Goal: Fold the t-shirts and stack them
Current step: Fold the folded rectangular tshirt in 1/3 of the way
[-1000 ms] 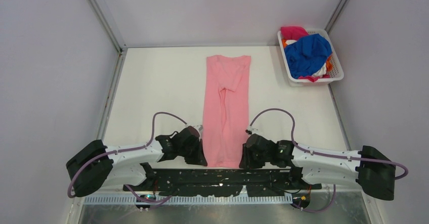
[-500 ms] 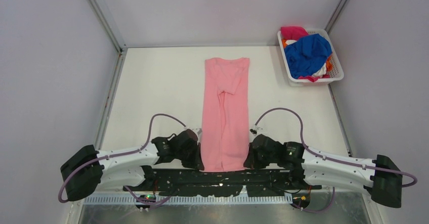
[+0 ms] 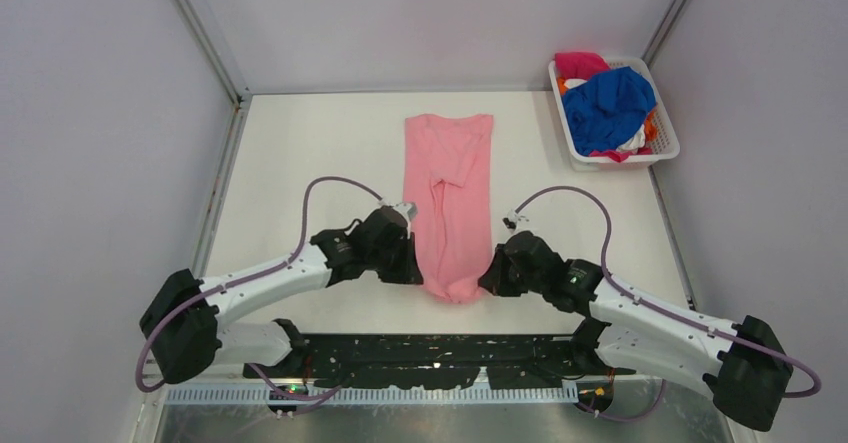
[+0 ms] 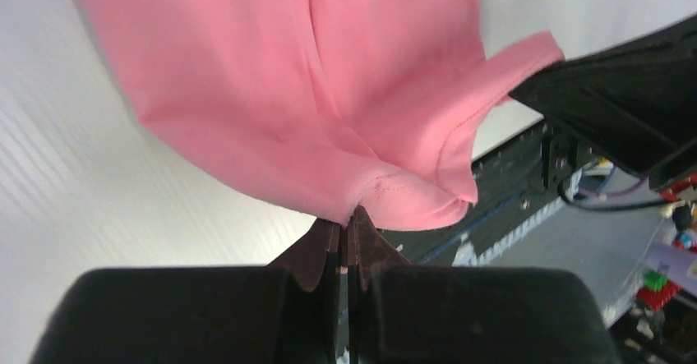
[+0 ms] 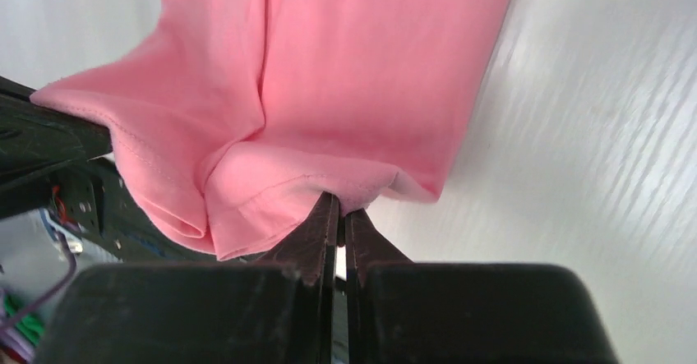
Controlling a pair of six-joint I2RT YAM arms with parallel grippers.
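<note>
A light pink t-shirt, folded into a long narrow strip, lies down the middle of the white table. Its near hem is lifted off the table and sags between my two grippers. My left gripper is shut on the hem's left corner, seen as pink cloth pinched at the fingertips. My right gripper is shut on the hem's right corner, with the pink cloth bunched above its fingertips. More t-shirts, blue, magenta, orange and white, are heaped in the basket.
A white mesh basket stands at the table's far right corner. Grey walls close the table on the left, back and right. The black base rail runs along the near edge, below the lifted hem.
The right gripper has shut on the hem. Both grippers have risen and moved away from the near edge, carrying the pink t-shirt's near hem up and toward the far end.
</note>
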